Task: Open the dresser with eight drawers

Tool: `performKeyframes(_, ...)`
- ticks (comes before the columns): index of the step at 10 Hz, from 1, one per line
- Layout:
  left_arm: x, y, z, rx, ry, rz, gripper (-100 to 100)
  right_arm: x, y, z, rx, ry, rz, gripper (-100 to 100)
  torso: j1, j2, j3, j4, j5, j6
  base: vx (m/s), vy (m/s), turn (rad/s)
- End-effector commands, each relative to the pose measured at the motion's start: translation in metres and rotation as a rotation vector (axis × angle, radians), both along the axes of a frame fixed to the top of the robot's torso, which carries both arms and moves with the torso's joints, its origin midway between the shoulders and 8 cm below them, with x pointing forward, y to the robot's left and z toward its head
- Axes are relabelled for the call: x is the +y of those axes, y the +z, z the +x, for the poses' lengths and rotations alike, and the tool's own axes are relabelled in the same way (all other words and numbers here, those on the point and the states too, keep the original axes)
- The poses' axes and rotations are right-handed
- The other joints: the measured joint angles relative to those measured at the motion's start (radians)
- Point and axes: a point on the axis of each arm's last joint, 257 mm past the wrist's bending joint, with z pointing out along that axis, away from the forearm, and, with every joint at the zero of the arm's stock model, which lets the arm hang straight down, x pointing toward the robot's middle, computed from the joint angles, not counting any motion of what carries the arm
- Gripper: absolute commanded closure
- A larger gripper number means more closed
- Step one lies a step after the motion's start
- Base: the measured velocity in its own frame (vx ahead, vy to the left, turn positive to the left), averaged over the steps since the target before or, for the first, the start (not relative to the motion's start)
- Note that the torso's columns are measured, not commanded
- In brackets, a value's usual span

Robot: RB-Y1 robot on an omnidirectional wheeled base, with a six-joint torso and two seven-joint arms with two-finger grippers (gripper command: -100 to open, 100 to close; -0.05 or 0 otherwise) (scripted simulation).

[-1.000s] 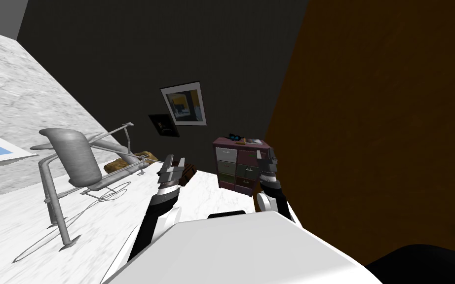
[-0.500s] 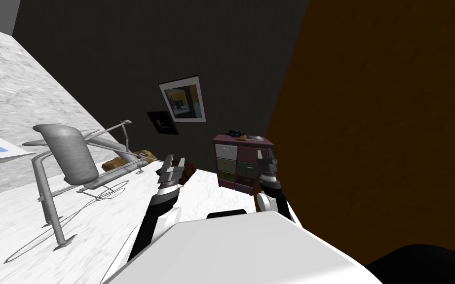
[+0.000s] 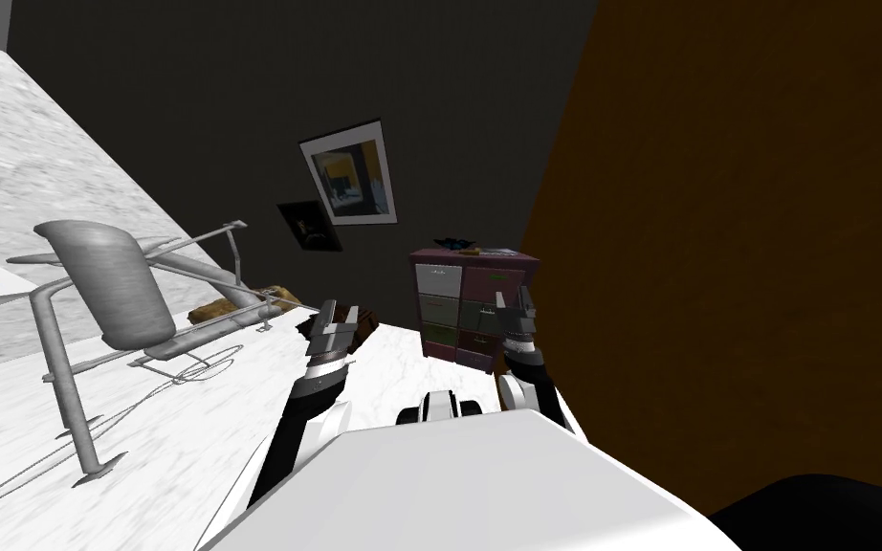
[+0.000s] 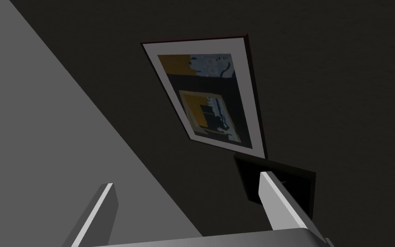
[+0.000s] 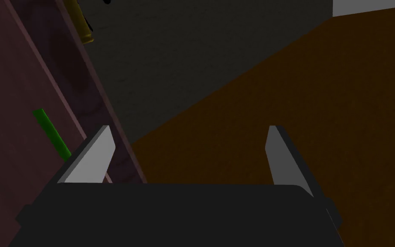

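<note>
- Nothing of the task looked done. The dresser (image 3: pixel 468 304) stood in the corner where the dark wall (image 3: pixel 238 115) met the brown wall (image 3: pixel 745 239), and all the drawers you could see sat flush.
- Your right claw (image 3: pixel 516 306) was released, its fingers spread with nothing between them. It was raised before the dresser's right column, near it but, by my judgement, not touching.
- Your left claw (image 3: pixel 337 314) was released and empty too, raised well apart from the dresser.
- What was left: line up on a handle, clench, pull.
- The right wrist view showed you a green handle (image 5: pixel 52 134) just beside one finger, outside the gap; the head view left that too small to judge.
- The head view gave you the whole grid of drawers and the small things (image 3: pixel 458 244) on top.
</note>
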Motion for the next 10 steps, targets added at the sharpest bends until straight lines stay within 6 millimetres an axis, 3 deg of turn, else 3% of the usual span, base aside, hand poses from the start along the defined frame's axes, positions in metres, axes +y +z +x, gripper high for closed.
performKeyframes(1,0.000,0.000,0.000,0.000,0.000,0.000,0,0.014,-0.009,0.011,0.037,0.015,-0.104,-100,0.001,0.010,-0.019,0.010,0.000,0.000,-0.015,0.031,0.005)
performKeyframes(9,0.000,0.000,0.000,0.000,0.000,0.000,0,0.065,-0.052,0.077,0.166,-0.058,-0.524,-100,0.001,0.013,-0.025,0.014,0.000,0.000,-0.016,0.065,0.010)
performKeyframes(10,0.000,0.000,0.000,0.000,0.000,0.000,0,0.065,-0.052,0.077,0.165,-0.067,-0.533,-100,0.001,0.013,-0.025,0.014,0.000,0.000,-0.010,0.065,0.003)
